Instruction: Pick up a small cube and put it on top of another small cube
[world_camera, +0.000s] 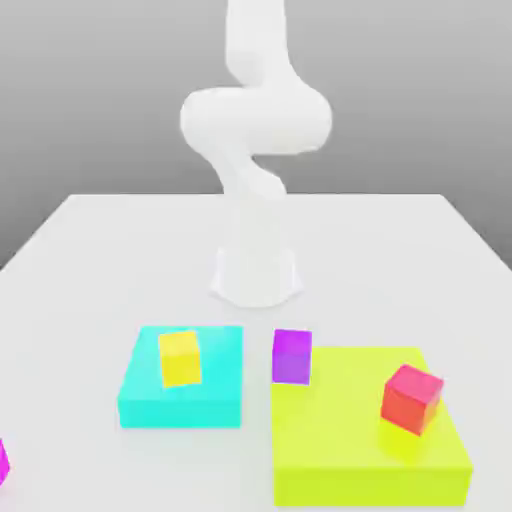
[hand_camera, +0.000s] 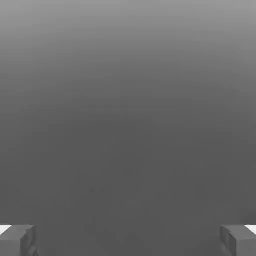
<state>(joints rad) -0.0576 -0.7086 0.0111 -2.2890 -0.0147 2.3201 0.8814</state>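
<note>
A yellow small cube (world_camera: 180, 357) sits on a flat cyan block (world_camera: 181, 378). On the back left corner of a large lime-green block (world_camera: 365, 430) stands a purple small cube (world_camera: 292, 355). A red small cube (world_camera: 411, 397) rests, slightly turned, on the lime-green block. The white arm (world_camera: 255, 150) rises from its base and leaves the exterior view upward, so the hand is not seen there. In the hand view my gripper (hand_camera: 128, 241) is open, its two grey fingertips (hand_camera: 17, 241) far apart with only grey background between them; no cube shows there.
A magenta object (world_camera: 3, 462) is cut off at the exterior view's left edge. The arm's base (world_camera: 256, 272) stands on the white table (world_camera: 100, 260) behind the blocks.
</note>
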